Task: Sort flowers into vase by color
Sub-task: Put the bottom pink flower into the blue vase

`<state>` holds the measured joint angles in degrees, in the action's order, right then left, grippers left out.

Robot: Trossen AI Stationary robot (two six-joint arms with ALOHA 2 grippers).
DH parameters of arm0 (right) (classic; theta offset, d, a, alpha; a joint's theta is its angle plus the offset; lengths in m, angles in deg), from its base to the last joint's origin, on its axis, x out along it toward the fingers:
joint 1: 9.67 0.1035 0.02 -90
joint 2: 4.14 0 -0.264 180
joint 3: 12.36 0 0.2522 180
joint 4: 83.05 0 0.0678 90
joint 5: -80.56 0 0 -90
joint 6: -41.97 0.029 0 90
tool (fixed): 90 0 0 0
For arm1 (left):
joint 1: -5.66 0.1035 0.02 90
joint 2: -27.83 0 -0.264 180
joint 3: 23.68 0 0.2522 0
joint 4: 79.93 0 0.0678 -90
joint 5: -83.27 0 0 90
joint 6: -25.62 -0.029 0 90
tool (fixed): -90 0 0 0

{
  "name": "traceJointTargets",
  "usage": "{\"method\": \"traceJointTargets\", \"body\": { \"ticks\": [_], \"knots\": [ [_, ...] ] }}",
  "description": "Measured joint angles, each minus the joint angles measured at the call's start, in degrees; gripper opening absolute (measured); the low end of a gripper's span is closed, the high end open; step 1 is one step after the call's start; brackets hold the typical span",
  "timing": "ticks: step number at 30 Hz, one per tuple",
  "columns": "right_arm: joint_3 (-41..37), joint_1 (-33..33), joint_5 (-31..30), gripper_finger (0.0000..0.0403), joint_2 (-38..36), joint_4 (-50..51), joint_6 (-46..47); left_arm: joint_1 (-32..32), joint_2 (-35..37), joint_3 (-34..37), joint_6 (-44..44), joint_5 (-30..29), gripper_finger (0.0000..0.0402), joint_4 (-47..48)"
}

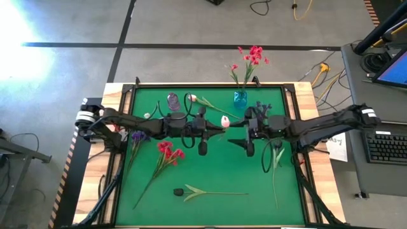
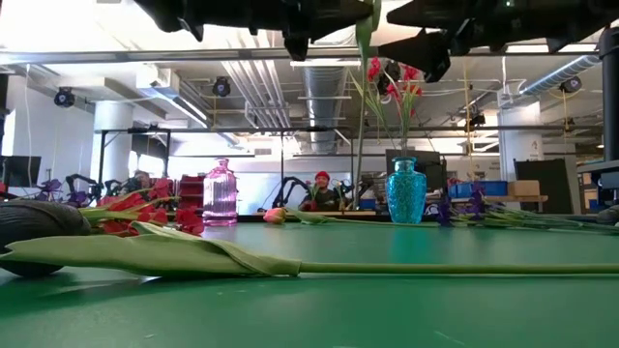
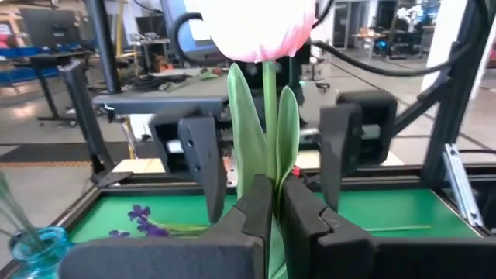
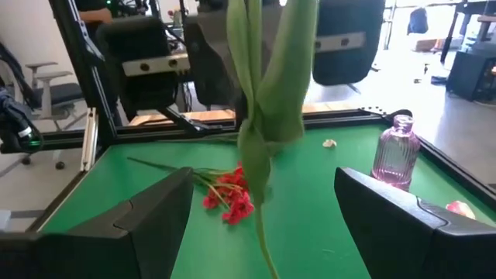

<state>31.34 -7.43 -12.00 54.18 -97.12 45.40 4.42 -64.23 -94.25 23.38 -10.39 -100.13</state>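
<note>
A pale pink tulip (image 3: 260,27) with long green leaves (image 4: 267,93) stands upright in the air over the middle of the green table (image 1: 210,172). My left gripper (image 3: 277,209) is shut on it, reaching in from the table's left (image 1: 215,125). My right gripper (image 4: 263,225) faces it from the right (image 1: 247,130). It is open, with one finger on each side of the tulip's leaves and stem, touching nothing. A blue vase (image 1: 240,97) with red flowers and a pink vase (image 1: 173,100) stand at the far edge. My left gripper pinches the tulip's stem and leaves (image 3: 271,182) between its two fingers, a little below the bloom. The fingers point level from the table's left and lie across the stem. The tulip stands upright, its bloom above the fingers and its stem (image 2: 362,126) hanging below, clear of the table.
On the table lie a red spray (image 1: 168,152), a purple spray (image 1: 137,135), a dark tulip (image 1: 191,191) near the front, another pink tulip (image 1: 194,98) by the pink vase, purple flowers (image 1: 261,105) and green stems (image 1: 275,159) on the right.
</note>
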Motion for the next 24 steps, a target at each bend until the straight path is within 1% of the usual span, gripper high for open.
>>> {"method": "traceJointTargets", "body": {
  "ticks": [2,4,8,10,13,19,21,24],
  "knots": [
    [0.9,0.0,0.0,0.0301,1.34,-0.72,-0.06,0.01,0.1,-0.22,0.0,-1.59,0.0,-0.09],
    [1.84,0.0,-0.39,0.0295,2.89,-2.1,-0.42,0.07,-0.02,-0.43,-0.08,-1.87,0.0,-0.06],
    [4.1,-0.32,-2.99,0.0265,5.96,-2.91,-0.49,0.02,-0.05,-0.55,-0.16,-1.96,0.0,-0.71],
    [4.73,-0.47,-3.97,0.0237,7.1,-2.84,-0.48,0.02,-0.03,-0.55,-0.06,-1.88,0.0,-0.8],
    [5.25,-0.5,-4.04,0.0179,7.86,-2.86,-0.07,0.02,-0.02,-0.55,-0.02,-1.9,0.0,-0.83],
    [5.35,-0.52,-4.98,0.0031,8.11,-2.72,0.13,0.04,0.08,-0.55,1.33,-2.65,0.0001,-1.99],
    [5.35,-0.5,-4.98,0.0021,7.99,-2.8,0.36,0.04,0.22,-0.55,1.48,-2.66,0.0011,-1.84],
    [5.35,-0.76,-4.97,0.002,7.18,-2.65,1.85,0.0,0.42,-0.57,1.9,-2.62,0.0044,-1.81]
  ]
}}
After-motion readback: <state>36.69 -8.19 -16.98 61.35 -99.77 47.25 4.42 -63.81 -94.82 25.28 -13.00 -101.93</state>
